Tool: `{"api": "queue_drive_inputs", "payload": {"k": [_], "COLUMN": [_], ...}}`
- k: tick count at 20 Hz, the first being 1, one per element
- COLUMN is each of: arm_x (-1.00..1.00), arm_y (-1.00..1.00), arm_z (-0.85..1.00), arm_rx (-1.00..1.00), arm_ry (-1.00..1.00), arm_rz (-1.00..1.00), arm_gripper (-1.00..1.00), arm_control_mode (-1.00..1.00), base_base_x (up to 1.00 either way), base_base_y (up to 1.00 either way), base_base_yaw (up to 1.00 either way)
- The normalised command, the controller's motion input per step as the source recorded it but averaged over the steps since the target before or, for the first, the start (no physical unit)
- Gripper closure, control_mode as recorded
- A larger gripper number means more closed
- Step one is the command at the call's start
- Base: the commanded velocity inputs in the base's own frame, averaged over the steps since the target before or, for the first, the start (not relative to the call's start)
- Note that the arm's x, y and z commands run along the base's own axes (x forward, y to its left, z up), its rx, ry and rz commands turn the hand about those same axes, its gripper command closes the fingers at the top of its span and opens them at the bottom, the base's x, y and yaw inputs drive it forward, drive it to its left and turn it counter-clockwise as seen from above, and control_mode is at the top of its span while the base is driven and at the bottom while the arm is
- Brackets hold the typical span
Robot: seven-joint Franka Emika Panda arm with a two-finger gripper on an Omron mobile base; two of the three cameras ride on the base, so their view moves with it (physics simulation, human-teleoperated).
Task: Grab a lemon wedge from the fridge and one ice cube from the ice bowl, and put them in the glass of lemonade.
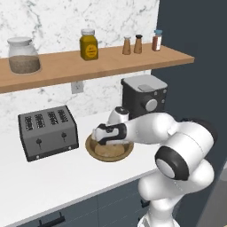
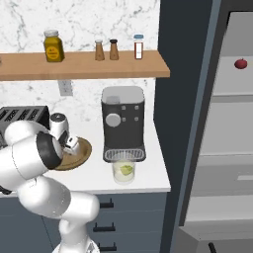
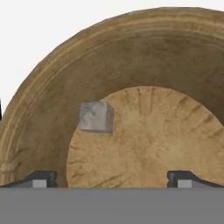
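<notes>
The ice bowl (image 3: 52, 113) is seen from directly above in the hand view, with a single grey ice cube (image 3: 96, 117) lying left of centre, at the edge of the flat bottom where the wall begins to rise. The cube has no marked long axis; one flat edge is turned toward the top of the frame. The gripper (image 3: 111, 178) is held over the bowl with its jaws spread wide and nothing between them, the cube lying apart from both tips.

In the left base view, the arm is shown folded low across the white counter (image 1: 44, 177), its hand pointed down over the ice bowl (image 1: 95, 153) beside the toaster (image 1: 48, 131). At lower centre of the right base view, the glass of lemonade (image 2: 123, 171) stands before the coffee machine (image 2: 123, 123), a lemon wedge (image 2: 127, 169) inside it. The fridge (image 2: 222, 148) is open at right.
</notes>
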Motion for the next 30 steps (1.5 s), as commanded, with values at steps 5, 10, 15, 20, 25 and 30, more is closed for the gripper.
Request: {"api": "queue_drive_inputs", "payload": {"k": [5, 10, 15, 20, 25, 30], "arm_x": [0.24, 0.21, 0.21, 0.20, 0.12, 0.03], "arm_y": [0.04, 0.07, 0.12, 0.14, 0.12, 0.18], "arm_z": [-0.22, -0.22, -0.22, -0.17, -0.16, -0.17], "arm_rx": [0.00, 0.00, 0.00, 0.00, 0.00, 0.00], "arm_ry": [0.02, 0.02, 0.03, 0.03, 0.03, 0.02], "arm_rz": [0.00, 0.00, 0.00, 0.00, 0.00, 0.00], "arm_gripper": [-1.00, -1.00, -1.00, 1.00, 1.00, 1.00], "arm_control_mode": [-1.00, -1.00, -1.00, -1.00, -1.00, -1.00], "base_base_x": [0.00, 0.00, 0.00, 0.00, 0.00, 0.00], "base_base_y": [0.00, 0.00, 0.00, 0.00, 0.00, 0.00], "base_base_yaw": [0.00, 0.00, 0.00, 0.00, 0.00, 0.00]}}
